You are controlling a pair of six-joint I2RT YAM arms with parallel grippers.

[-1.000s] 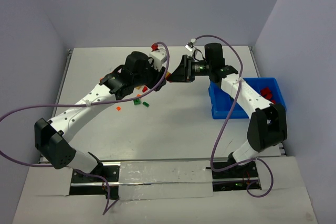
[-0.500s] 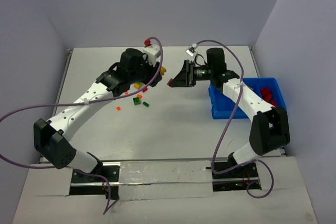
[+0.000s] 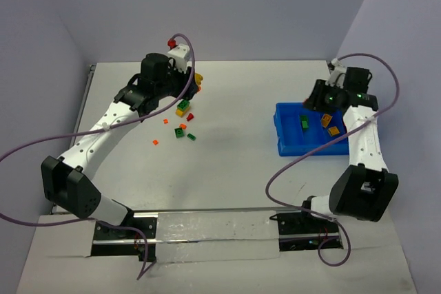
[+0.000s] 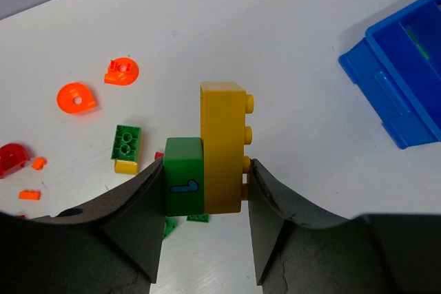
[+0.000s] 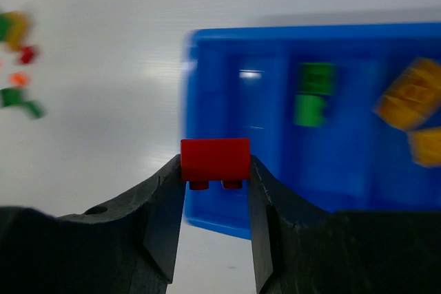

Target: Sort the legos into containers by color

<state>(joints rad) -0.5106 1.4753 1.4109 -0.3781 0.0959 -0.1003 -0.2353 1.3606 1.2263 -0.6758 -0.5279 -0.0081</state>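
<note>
My left gripper (image 4: 205, 170) is shut on a yellow lego (image 4: 224, 142) with a green lego (image 4: 185, 185) stuck to its side, held above the table. In the top view the left gripper (image 3: 189, 87) hangs over the far left of the table, above the loose legos (image 3: 182, 109). The right gripper (image 5: 215, 170) is shut on a red lego (image 5: 215, 159) and hovers over the blue bin (image 5: 213, 215). From above, the right gripper (image 3: 318, 96) sits over the far edge of the blue bin (image 3: 289, 145). The bin's containers hold green legos (image 5: 311, 94) and orange-yellow legos (image 5: 411, 101).
Two round orange pieces (image 4: 121, 71), a green-on-yellow brick (image 4: 127, 148), a red piece (image 4: 12, 158) and small orange bits (image 4: 29, 195) lie on the white table under the left gripper. More green, red and orange pieces (image 3: 180, 132) are scattered left of centre. The bin stands by the right edge.
The right arm swung from the table's middle to the right, carrying the red lego over the bin. The left arm drew back and left, holding the yellow and green legos.
</note>
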